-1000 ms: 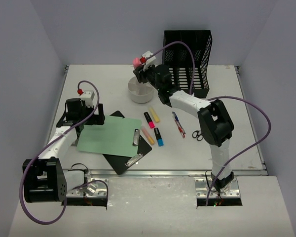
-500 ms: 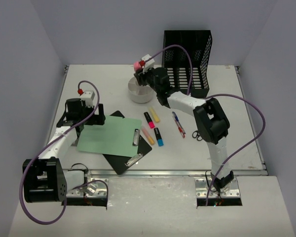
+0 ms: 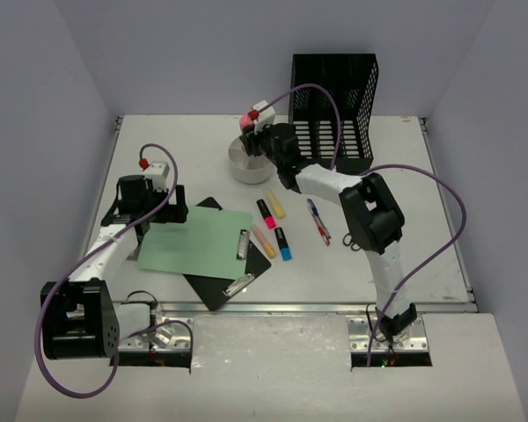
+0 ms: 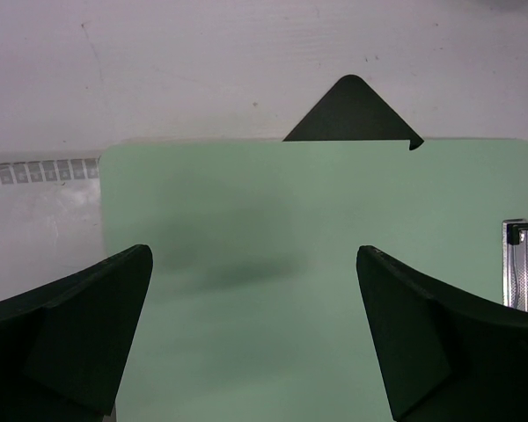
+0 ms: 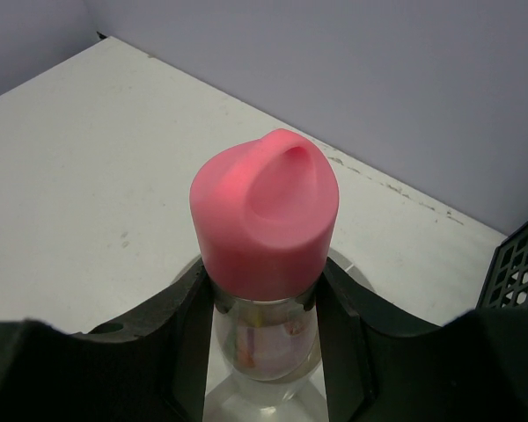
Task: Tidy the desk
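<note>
- Two clipboards, the green clipboard (image 3: 198, 242) over the black clipboard (image 3: 218, 288), are laid at the near left of the desk (image 3: 405, 255), which is spread beneath both arms.
- The left gripper (image 4: 253, 255) is held wide open and empty above the green one.
- Farther back, the right gripper (image 5: 264, 299) is clamped on a pink-capped container (image 5: 264, 211) over the white cup (image 3: 244, 164).

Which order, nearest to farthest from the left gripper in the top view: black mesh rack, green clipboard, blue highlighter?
From the left gripper:
1. The green clipboard, directly beneath it.
2. The blue highlighter, in the middle.
3. The black mesh rack, far right corner.
</note>
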`<state>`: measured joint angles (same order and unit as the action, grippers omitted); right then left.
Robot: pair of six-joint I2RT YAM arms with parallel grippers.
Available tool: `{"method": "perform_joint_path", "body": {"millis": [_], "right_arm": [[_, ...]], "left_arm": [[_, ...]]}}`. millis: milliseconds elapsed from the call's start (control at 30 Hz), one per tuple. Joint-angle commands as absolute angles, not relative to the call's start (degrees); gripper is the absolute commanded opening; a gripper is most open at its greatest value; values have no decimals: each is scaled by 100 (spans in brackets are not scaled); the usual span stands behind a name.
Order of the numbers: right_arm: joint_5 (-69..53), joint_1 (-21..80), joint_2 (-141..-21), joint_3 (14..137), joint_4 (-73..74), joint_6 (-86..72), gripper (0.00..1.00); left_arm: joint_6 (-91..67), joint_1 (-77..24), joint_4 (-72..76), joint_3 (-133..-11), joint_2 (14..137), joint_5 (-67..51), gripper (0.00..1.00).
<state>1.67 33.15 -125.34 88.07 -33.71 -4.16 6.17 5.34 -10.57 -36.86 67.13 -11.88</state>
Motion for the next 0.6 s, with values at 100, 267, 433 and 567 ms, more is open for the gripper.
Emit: {"method": "perform_joint_path", "body": {"millis": [100, 267, 433, 567], "right_arm": [[395, 3322, -12454, 9141, -3683, -641, 31], [413, 3314, -12393, 9141, -3569, -791, 48], [326, 3322, -12218, 9202, -3384, -905, 66], [272, 3322, -11946, 9272, -3165, -941, 70]], "left_arm": [[615, 606, -932, -3867, 6741, -1266, 100], [615, 615, -932, -3858, 6733, -1266, 100], [615, 615, -932, -3858, 6741, -1248, 100], [598, 624, -949, -3885, 6715, -1266, 100]]}}
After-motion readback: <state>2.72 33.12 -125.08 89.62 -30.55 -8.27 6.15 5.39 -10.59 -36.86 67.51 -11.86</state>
